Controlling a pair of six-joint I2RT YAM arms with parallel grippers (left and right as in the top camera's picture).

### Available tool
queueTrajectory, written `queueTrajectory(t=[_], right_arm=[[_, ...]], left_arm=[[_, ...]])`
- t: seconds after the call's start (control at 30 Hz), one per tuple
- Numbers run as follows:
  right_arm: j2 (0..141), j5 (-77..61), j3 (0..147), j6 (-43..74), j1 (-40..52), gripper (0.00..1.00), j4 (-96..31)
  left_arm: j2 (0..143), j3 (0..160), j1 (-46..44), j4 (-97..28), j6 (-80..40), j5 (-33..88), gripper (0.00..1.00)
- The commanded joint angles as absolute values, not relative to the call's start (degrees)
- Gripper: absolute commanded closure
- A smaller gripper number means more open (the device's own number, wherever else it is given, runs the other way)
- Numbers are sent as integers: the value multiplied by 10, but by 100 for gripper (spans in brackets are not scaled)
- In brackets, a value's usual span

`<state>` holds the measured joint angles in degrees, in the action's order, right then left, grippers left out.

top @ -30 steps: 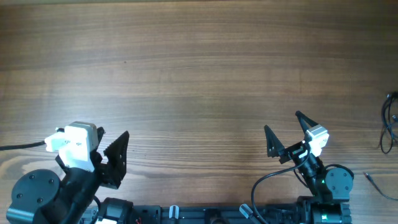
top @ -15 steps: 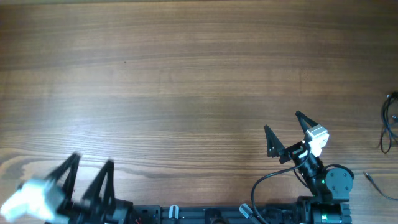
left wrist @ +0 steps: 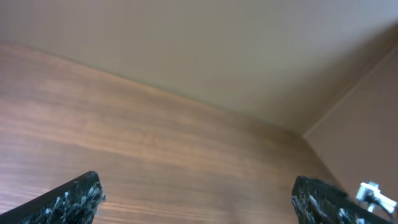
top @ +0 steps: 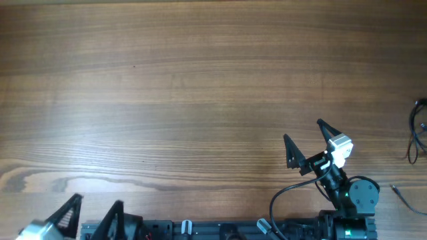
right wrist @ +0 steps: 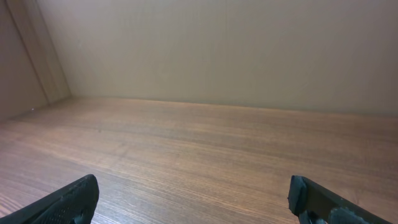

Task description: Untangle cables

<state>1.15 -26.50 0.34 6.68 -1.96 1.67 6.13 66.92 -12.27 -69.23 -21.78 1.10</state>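
The cables (top: 418,131) are thin black cords in loose loops at the far right edge of the table, partly cut off by the overhead view; a small plug end (top: 396,189) lies below them. My right gripper (top: 301,137) is open and empty near the front right, well left of the cables. My left gripper (top: 93,208) is open and empty at the bottom left edge. In the left wrist view the left gripper (left wrist: 199,193) has nothing between its fingers; in the right wrist view the right gripper (right wrist: 193,193) is the same. No cable shows in either wrist view.
The wooden table (top: 200,87) fills the overhead view. The arm bases and a black rail (top: 227,230) run along the front edge. A beige wall (right wrist: 217,43) stands behind the table in the wrist views.
My left arm has pulled back and down toward the bottom left edge of the overhead view, its gripper opening wider. The right arm and the cables have not moved.
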Motion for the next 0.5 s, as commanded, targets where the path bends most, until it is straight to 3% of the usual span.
queueTrajectory(t=[0.0,0.3,0.47], right_arm=[[2,-259,3,76,-17,0,18],[2,-259,3,76,-17,0,18],[2,-259,3,76,-17,0,18]], left_arm=[[56,599,-120,-658,-197,6,0],[56,399,-120,-441,-197,63,0],[53,302,-114,-262,-165,113,0]])
